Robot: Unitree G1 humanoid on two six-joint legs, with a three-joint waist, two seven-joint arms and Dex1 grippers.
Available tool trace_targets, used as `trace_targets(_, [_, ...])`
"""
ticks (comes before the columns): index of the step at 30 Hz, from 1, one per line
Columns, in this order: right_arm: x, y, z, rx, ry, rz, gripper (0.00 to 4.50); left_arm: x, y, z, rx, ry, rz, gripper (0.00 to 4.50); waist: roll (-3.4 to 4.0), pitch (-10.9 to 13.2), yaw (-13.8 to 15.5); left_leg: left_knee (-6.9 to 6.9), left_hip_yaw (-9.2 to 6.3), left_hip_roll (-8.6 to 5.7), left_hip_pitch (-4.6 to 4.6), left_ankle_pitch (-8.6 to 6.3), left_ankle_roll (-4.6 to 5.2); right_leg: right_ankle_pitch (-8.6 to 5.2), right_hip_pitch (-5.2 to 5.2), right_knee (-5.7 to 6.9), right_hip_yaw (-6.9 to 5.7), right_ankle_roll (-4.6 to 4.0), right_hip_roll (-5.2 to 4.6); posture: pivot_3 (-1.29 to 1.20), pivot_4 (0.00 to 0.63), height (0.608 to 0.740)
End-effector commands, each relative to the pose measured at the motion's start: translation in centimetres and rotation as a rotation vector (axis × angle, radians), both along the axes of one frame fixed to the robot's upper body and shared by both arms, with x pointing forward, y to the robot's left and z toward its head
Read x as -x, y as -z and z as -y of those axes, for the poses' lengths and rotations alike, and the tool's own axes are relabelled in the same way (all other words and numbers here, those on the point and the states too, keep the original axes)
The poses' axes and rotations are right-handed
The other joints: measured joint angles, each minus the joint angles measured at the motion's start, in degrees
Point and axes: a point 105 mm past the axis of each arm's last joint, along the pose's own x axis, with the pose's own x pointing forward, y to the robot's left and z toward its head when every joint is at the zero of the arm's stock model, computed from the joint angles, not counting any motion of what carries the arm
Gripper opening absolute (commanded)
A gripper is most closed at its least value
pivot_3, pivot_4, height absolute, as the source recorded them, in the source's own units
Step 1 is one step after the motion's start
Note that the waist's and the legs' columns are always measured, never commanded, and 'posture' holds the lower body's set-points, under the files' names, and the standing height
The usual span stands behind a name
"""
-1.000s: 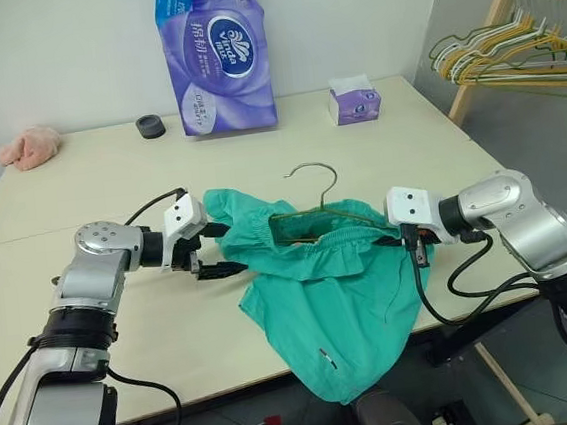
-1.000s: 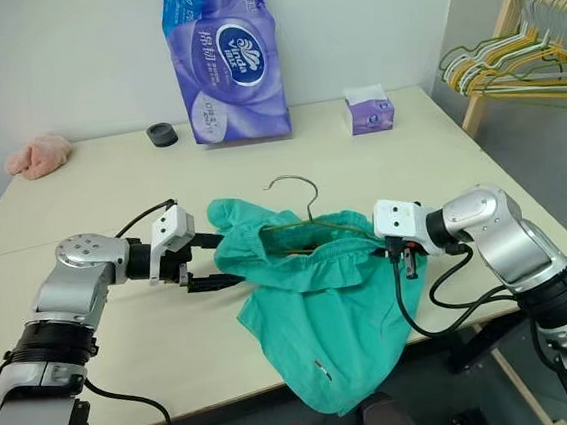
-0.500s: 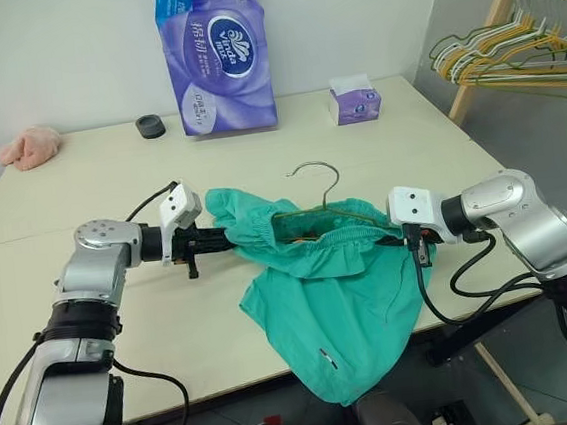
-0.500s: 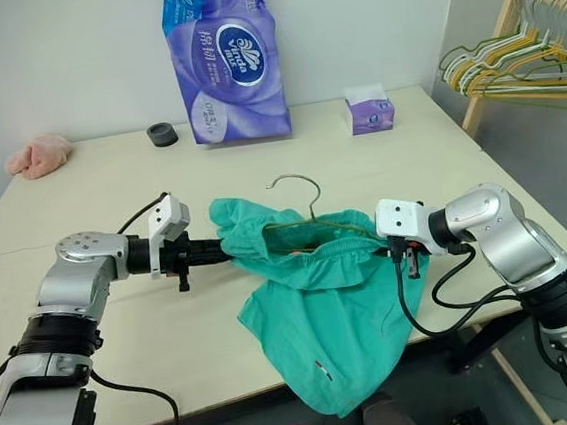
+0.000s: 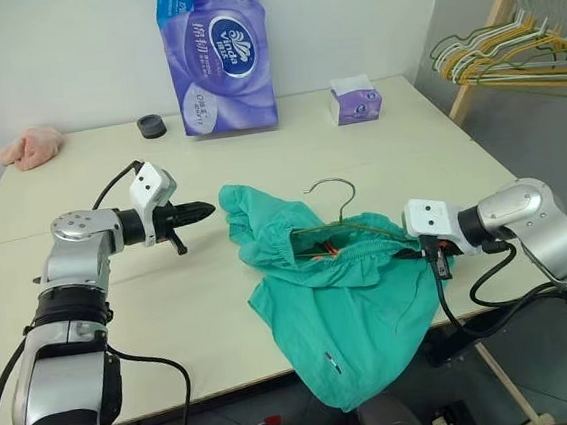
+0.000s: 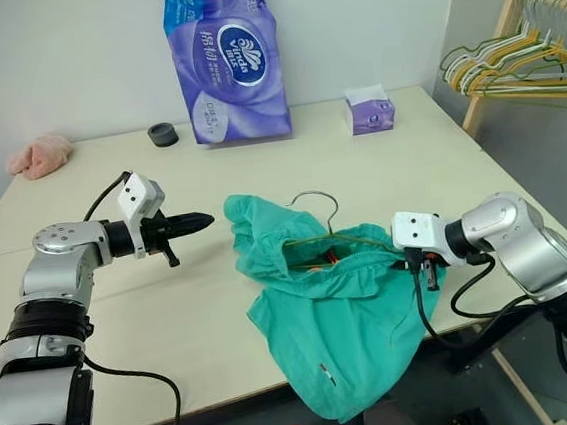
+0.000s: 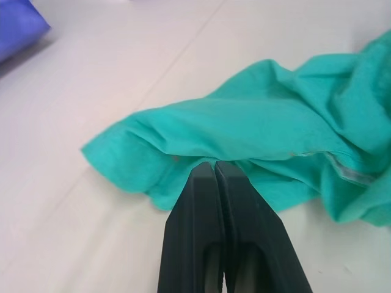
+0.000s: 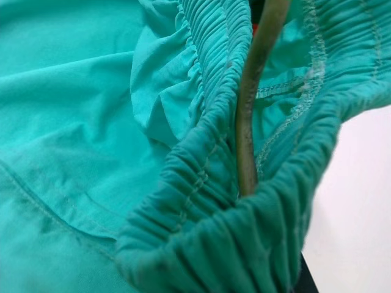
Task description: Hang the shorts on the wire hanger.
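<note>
Left jaws [image 5: 206,210] empty, apparently just beside shorts [image 5: 343,307].

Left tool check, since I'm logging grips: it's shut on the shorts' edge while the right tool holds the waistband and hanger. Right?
Not quite. The left tool is shut but empty, apart from the shorts, as the left eye view shows. The right tool does hold the waistband and wire hanger.

Silver-grey jointed arm housings, white boxy wrist modules, black tapered two-finger grippers, loose black cables along both arms
</note>
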Motion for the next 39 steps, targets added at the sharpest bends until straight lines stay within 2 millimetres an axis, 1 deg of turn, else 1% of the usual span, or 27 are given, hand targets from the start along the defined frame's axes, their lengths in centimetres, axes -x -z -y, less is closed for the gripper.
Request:
trace_targets(1, [-0.2,-2.1,-0.5,-0.039,-0.014,0.072,0.0,0.0,-0.7,0.6,0.0,0.036,0.028,0.04,0.0,0.0,0.1,0.0,0.0,0.0,0.0,0.0,0.0,0.0,0.0,0.0,-0.01,0.0,0.0,-0.25,0.055,0.74])
trace_targets(4, [-0.3,-2.2,-0.5,-0.041,-0.012,0.082,0.0,1.3,-0.2,1.5,-0.003,0.126,-0.026,0.04,0.0,0.0,0.0,0.0,0.02,-0.02,-0.01,0.0,0.0,0.0,0.0,0.0,0.01,0.0,-0.01,-0.25,0.054,0.74])
trace_targets(7, [-0.7,-2.1,0.2,-0.031,0.01,0.091,0.0,2.2,0.5,1.2,-0.063,0.158,-0.052,0.04,0.0,0.0,0.0,0.0,0.01,-0.01,0.0,0.0,0.0,0.0,0.0,0.0,0.01,0.0,0.0,-0.25,0.053,0.74])
trace_targets(10, [-1.1,-2.3,0.4,-0.034,0.025,0.103,0.0,2.0,0.4,0.6,-0.063,0.119,-0.037,0.04,0.0,0.0,0.0,0.0,0.01,0.0,0.0,0.0,0.0,0.0,0.0,0.0,0.01,0.0,0.0,-0.25,0.052,0.74])
trace_targets(14, [-1.2,-2.5,0.0,-0.067,0.032,0.093,0.0,1.4,0.1,0.6,-0.076,0.082,0.033,0.04,0.0,0.0,0.1,0.0,0.01,-0.01,0.0,0.0,0.0,0.0,0.01,-0.01,0.01,0.0,-0.02,-0.24,0.052,0.74])
trace_targets(17, [-0.7,-2.4,-0.3,-0.154,0.085,-0.01,0.0,0.7,-1.2,1.2,-0.079,0.058,0.125,0.04,0.0,0.0,0.1,0.0,0.0,0.0,0.0,0.0,0.0,0.0,0.01,0.0,0.01,0.0,-0.02,-0.25,0.055,0.74])
trace_targets(20, [-0.3,-2.1,0.0,-0.198,0.152,-0.082,0.0,1.3,-2.5,1.8,-0.063,0.105,0.147,0.04,0.0,0.0,0.2,0.01,0.0,-0.01,-0.02,0.0,0.0,0.0,0.0,0.01,0.01,0.0,-0.04,-0.25,0.057,0.74])
trace_targets(22, [-0.2,-1.9,0.3,-0.236,0.223,-0.133,0.0,2.0,-3.6,2.2,-0.01,0.139,0.129,0.04,0.0,0.0,0.1,0.01,0.01,-0.01,-0.01,0.0,0.0,0.0,0.01,0.0,0.03,0.0,-0.05,-0.25,0.057,0.74])
trace_targets(24, [0.0,-1.5,0.5,-0.266,0.286,-0.171,0.0,3.3,-4.1,3.2,0.038,0.209,0.093,0.04,0.0,0.0,0.0,0.0,0.0,0.01,-0.01,0.0,0.0,0.0,0.0,0.01,0.02,0.0,-0.04,-0.25,0.057,0.74])
trace_targets(26, [0.3,-1.4,0.5,-0.279,0.312,-0.193,0.0,4.1,-4.2,4.0,0.057,0.253,0.068,0.04,0.05,0.0,0.0,-0.01,0.0,0.03,0.0,0.0,0.0,0.0,0.0,0.01,0.04,0.0,-0.03,-0.27,0.064,0.74])
trace_targets(31, [1.0,-1.3,1.1,-0.298,0.396,-0.224,0.0,4.4,-4.6,5.9,0.113,0.285,0.068,0.04,0.07,0.0,0.2,0.01,-0.02,-0.01,-0.01,0.0,0.0,0.0,0.02,0.0,0.01,0.0,0.01,-0.27,0.064,0.74])
trace_targets(32, [1.2,-1.3,1.4,-0.314,0.427,-0.229,0.0,4.5,-4.7,6.7,0.141,0.3,0.065,0.04,0.07,0.0,0.2,0.01,-0.01,-0.02,-0.01,0.0,0.0,-0.01,0.04,-0.01,0.01,0.01,0.0,-0.28,0.066,0.74])
trace_targets(34, [1.7,-1.5,1.9,-0.367,0.5,-0.247,0.0,5.3,-5.0,8.4,0.203,0.357,0.036,0.04,0.07,0.0,0.3,0.02,-0.01,-0.04,-0.01,0.0,0.0,-0.01,0.06,-0.03,0.02,0.01,-0.01,-0.3,0.071,0.74])
trace_targets(38, [2.8,-1.8,2.8,-0.427,0.59,-0.244,0.0,6.7,-5.4,10.4,0.28,0.434,-0.018,0.04,0.07,0.0,0.0,0.02,0.01,0.0,-0.01,-0.01,0.0,-0.01,0.07,-0.03,0.06,0.01,0.03,-0.33,0.08,0.74])
trace_targets(39, [3.3,-1.7,3.4,-0.433,0.627,-0.238,0.0,6.9,-5.6,11.0,0.3,0.456,-0.032,0.04,0.08,0.0,-0.2,-0.01,0.0,0.02,0.0,-0.01,0.0,-0.01,0.06,-0.03,0.06,0.01,0.06,-0.34,0.084,0.74])
